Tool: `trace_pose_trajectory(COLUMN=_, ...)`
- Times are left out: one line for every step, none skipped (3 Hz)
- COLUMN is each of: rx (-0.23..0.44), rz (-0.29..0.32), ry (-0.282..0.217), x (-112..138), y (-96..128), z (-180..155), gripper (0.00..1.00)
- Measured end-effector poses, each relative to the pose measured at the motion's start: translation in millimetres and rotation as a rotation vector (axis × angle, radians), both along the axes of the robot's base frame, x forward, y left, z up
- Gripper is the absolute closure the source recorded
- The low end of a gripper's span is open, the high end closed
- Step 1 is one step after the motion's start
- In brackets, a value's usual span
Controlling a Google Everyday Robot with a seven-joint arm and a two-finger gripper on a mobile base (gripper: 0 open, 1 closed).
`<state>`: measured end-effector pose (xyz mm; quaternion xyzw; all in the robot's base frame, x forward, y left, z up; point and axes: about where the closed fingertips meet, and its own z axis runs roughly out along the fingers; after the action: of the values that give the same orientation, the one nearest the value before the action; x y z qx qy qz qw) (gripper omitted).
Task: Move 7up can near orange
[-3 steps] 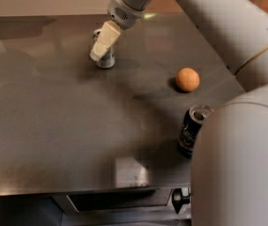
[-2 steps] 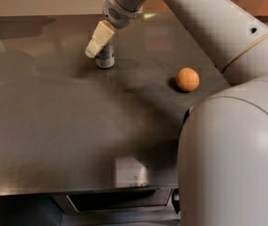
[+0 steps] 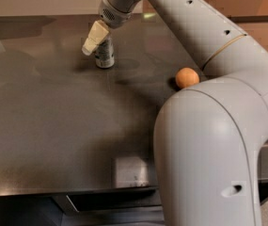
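Observation:
The 7up can [image 3: 105, 55] stands upright on the dark table [image 3: 53, 126] at the far left-centre, silvery with green markings. My gripper [image 3: 90, 44] hangs from above, its cream tips right at the can's upper left side, covering part of it. The gripper is open and does not hold the can. The orange [image 3: 186, 77] lies on the table to the right of the can, well apart from it, next to my arm's large grey link.
My arm's big grey links [image 3: 208, 140] fill the right and lower right of the view and hide that part of the table. A pale reflection patch [image 3: 131, 171] shows near the table's front edge [image 3: 53, 191].
The gripper has shifted slightly left at the can. The arm's bulk has swung across the right side and now hides the dark can seen earlier. The 7up can and orange have not moved.

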<state>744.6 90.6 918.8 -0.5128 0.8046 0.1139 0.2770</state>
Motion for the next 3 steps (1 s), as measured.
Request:
trace_pose_trajectory(rx=-0.013, rz=-0.013, ry=0.021, x=9.1, y=-0.4, z=-5.3, gripper=0.00)
trace_pose_trajectory(rx=-0.022, rz=-0.003, ry=0.040, x=9.6, y=-0.2, z=-7.7, gripper=0.17)
trace_pose_trajectory(rx=-0.023, rz=0.012, ry=0.060, x=6.6, y=-2.7, z=-7.9, gripper=0.41)
